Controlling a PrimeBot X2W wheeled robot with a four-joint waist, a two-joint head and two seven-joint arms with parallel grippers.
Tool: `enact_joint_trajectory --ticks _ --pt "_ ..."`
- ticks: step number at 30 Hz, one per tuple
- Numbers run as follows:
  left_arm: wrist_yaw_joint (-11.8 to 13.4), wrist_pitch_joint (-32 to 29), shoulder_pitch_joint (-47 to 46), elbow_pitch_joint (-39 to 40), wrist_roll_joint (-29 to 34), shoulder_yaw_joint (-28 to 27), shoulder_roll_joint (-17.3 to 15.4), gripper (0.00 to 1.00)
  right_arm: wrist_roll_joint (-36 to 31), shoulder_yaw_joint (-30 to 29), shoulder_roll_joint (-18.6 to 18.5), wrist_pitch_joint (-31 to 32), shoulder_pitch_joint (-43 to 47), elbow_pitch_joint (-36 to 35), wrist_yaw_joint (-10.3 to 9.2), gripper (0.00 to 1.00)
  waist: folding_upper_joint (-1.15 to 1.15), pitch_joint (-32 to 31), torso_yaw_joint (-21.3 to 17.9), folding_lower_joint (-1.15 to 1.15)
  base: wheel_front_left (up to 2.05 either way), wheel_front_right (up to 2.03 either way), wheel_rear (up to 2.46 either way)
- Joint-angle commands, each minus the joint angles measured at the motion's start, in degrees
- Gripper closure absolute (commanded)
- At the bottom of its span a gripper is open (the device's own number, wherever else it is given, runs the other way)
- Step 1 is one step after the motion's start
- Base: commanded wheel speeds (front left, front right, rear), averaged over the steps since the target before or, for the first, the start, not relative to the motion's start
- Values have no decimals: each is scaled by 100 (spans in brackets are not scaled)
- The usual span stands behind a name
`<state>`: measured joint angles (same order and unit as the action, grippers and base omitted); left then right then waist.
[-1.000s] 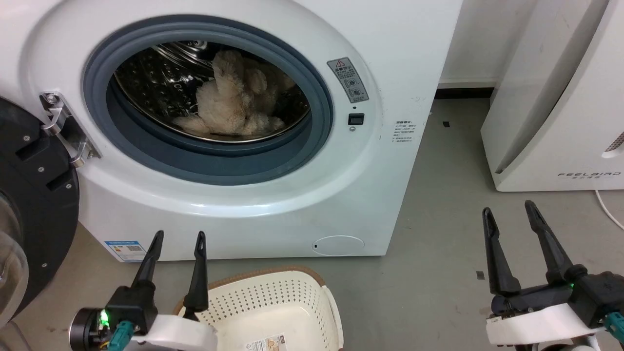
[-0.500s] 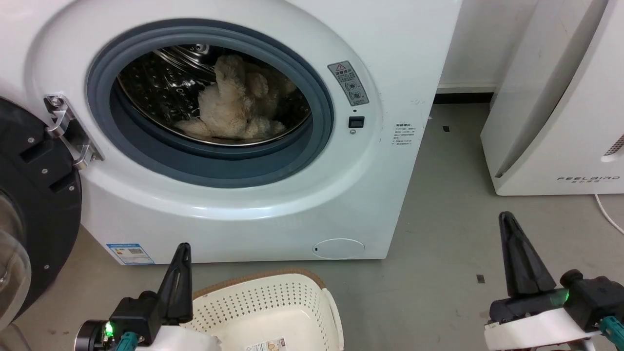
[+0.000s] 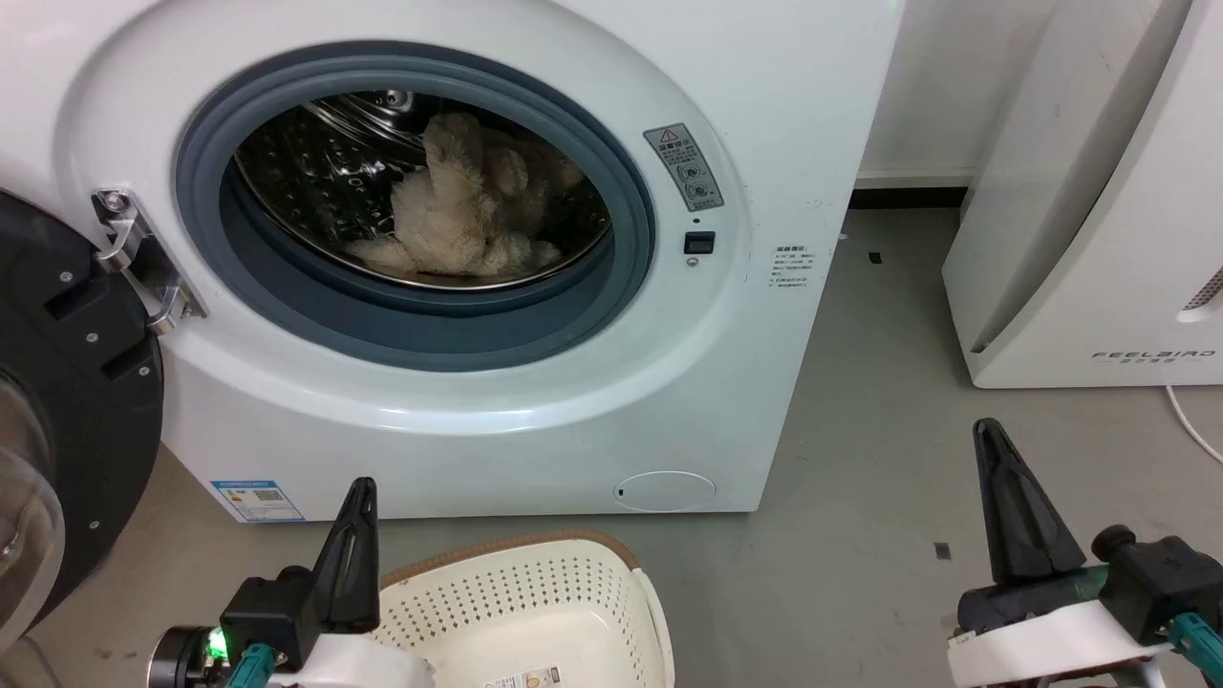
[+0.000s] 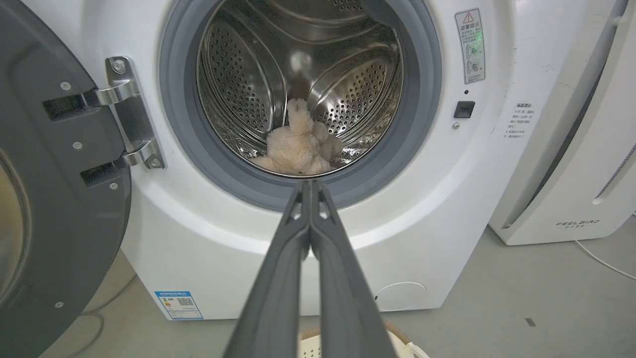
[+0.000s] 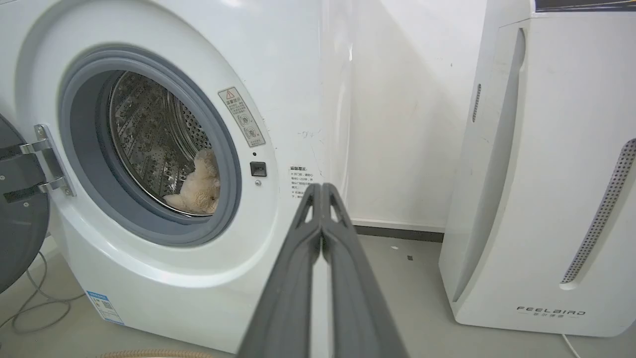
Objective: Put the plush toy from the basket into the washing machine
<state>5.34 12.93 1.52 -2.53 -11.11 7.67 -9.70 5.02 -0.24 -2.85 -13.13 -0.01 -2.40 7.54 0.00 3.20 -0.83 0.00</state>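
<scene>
The beige plush toy (image 3: 459, 215) lies inside the steel drum of the white washing machine (image 3: 669, 363), behind the grey gasket; it also shows as plush toy (image 4: 300, 149) and plush toy (image 5: 198, 186). The black-rimmed door (image 3: 67, 401) hangs open at the left. The cream basket (image 3: 535, 612) stands on the floor in front of the machine, holding nothing but its label. My left gripper (image 3: 361, 489) is shut and empty at the basket's left rim. My right gripper (image 3: 986, 432) is shut and empty over the floor at the lower right. The left one points at the machine, the right one past its right edge.
The white slanted appliance lettered FEELBIRD (image 3: 1099, 210) stands to the right of the washer, with a strip of grey floor (image 3: 889, 459) between them. A white cable (image 3: 1190, 411) runs on the floor beside it. Grey cables (image 5: 35, 308) lie under the open door.
Both grippers went from open to shut and drew back lower in the head view. The head camera shifted slightly. The plush toy stays in the drum.
</scene>
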Motion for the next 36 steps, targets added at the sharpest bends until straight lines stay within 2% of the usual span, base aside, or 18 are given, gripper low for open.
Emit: enact_joint_trajectory --ticks 1,36 --pt "-27 -36 -20 29 61 -47 32 100 -54 3 0 50 0 22 -1 100 0 -5 2 0 0 0 0" --pt "-197 -456 -64 104 412 -288 249 100 -203 10 -1 472 0 95 -2 100 0 -110 29 0 0 0 0"
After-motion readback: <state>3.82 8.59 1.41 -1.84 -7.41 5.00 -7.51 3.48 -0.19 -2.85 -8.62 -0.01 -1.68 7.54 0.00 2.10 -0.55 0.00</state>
